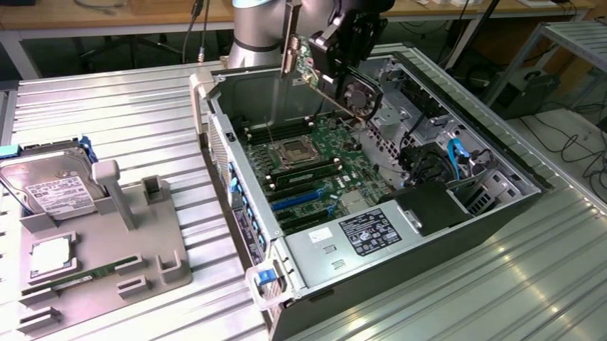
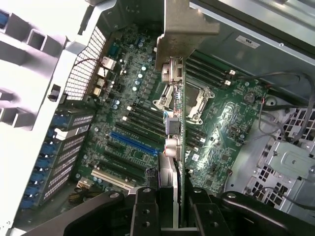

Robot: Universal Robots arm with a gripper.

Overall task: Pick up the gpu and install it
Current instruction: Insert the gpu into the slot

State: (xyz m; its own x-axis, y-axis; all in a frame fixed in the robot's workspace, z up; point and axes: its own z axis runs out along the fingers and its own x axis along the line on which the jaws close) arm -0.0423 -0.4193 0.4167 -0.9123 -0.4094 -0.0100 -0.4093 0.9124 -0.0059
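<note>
The gpu (image 1: 328, 78) hangs tilted above the far end of the open computer case (image 1: 493, 213). It is a green card with a black round fan (image 1: 360, 92) and a silver end bracket (image 1: 290, 35). My gripper (image 1: 343, 50) is shut on it from above. In the wrist view the gpu (image 2: 179, 128) is seen edge-on, its bracket (image 2: 182, 29) farthest from me. The gripper (image 2: 174, 214) clamps it between two black fingers (image 2: 142, 214). Under the card lies the motherboard (image 2: 133, 113) with its processor socket (image 2: 194, 103) and a blue slot (image 2: 133, 142).
Left of the case in the exterior view, a grey fixture (image 1: 161, 249) holds a silver hard drive (image 1: 52, 188), a processor chip (image 1: 50, 257) and a memory stick (image 1: 85, 277). Inside the case are a power supply (image 1: 370, 234) and blue cables (image 1: 455, 160).
</note>
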